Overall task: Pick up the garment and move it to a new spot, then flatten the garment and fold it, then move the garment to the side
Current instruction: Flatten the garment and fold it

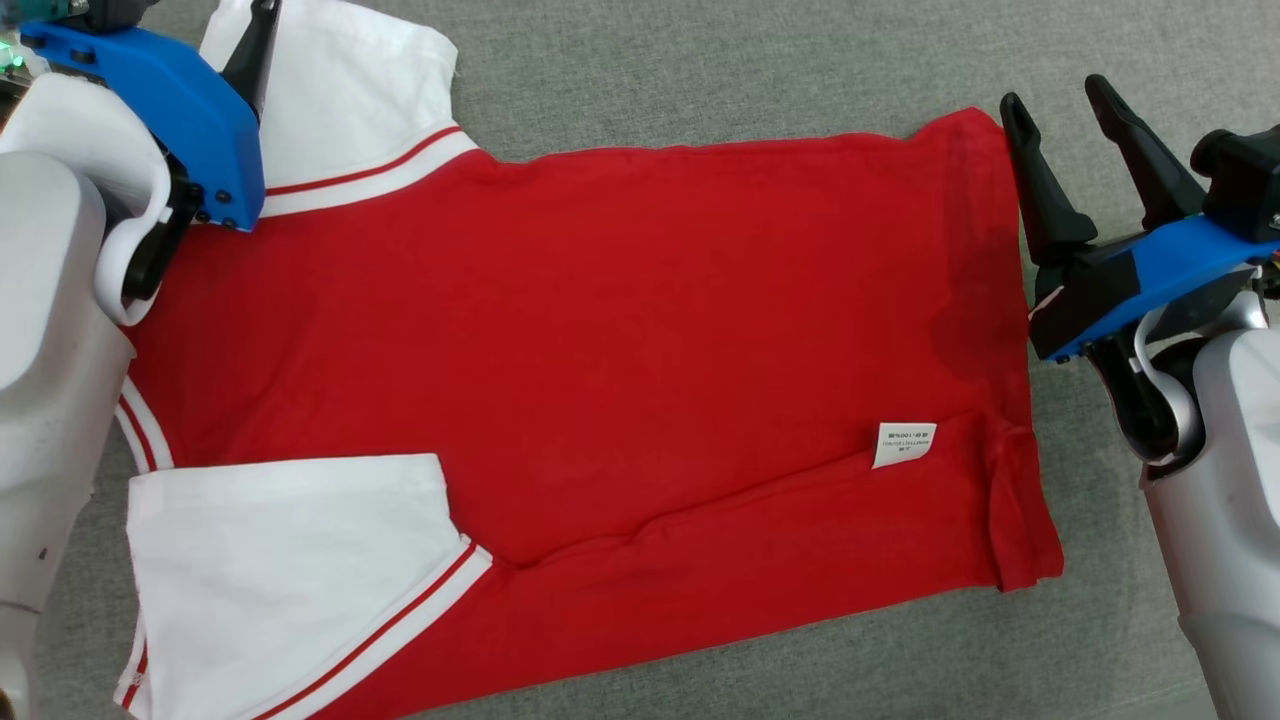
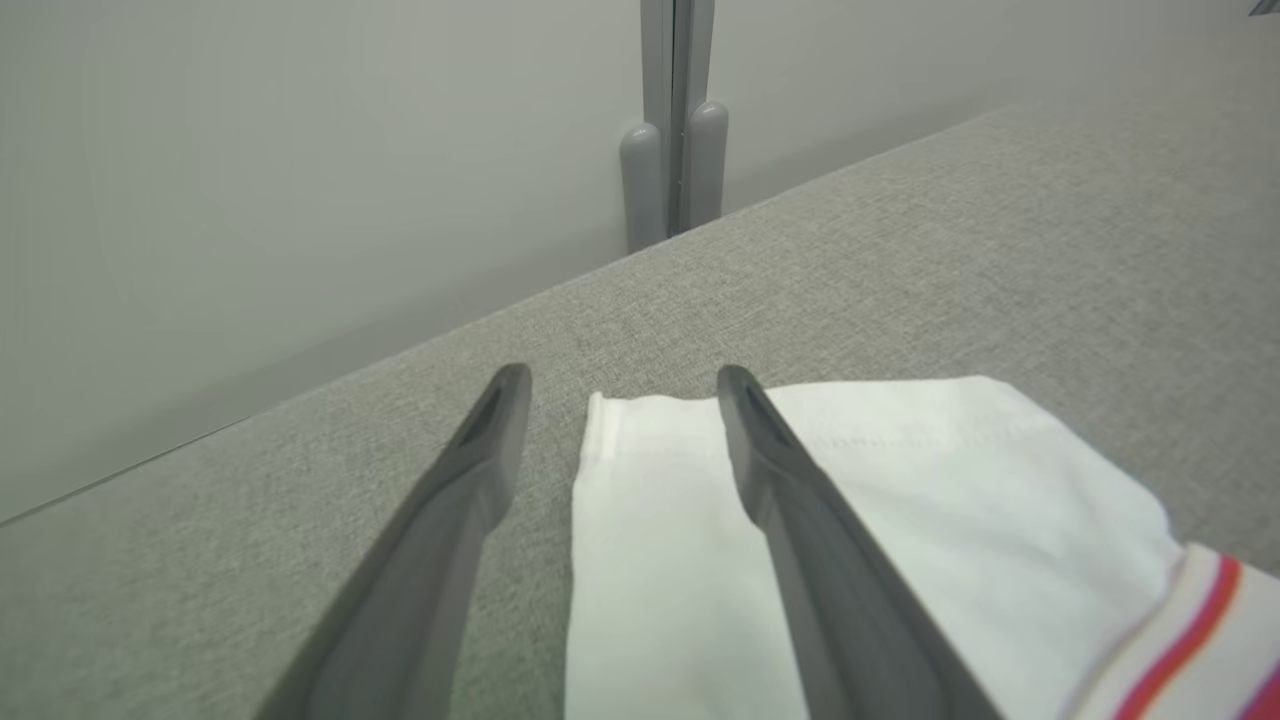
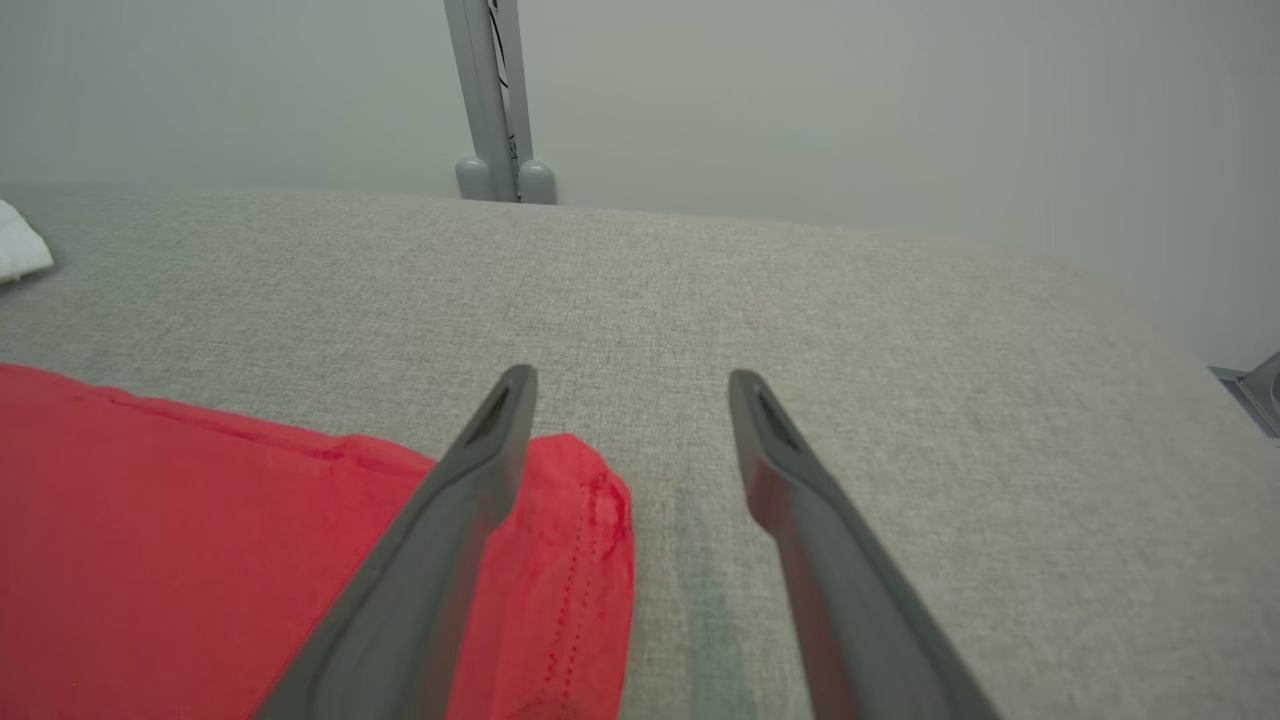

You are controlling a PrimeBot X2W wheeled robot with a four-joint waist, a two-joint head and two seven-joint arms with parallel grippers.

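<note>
Because the shirt (image 1: 600,330), lying flat on the grey surface (image 1: 700,70), looks light, soft and limp, edges suit gripping: the left gripper (image 2: 615,385) spreads its fingers wide over a white sleeve (image 2: 950,500), and the right gripper (image 1: 1052,95) holds its fingers wide beside the hem corner (image 3: 585,500).

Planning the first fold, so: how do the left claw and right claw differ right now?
The left claw is at the garment's white sleeve; the right claw is at its red hem corner. In the head view, left claw shows one finger, right claw both. Shared: both open, empty, straddling a cloth edge.
</note>
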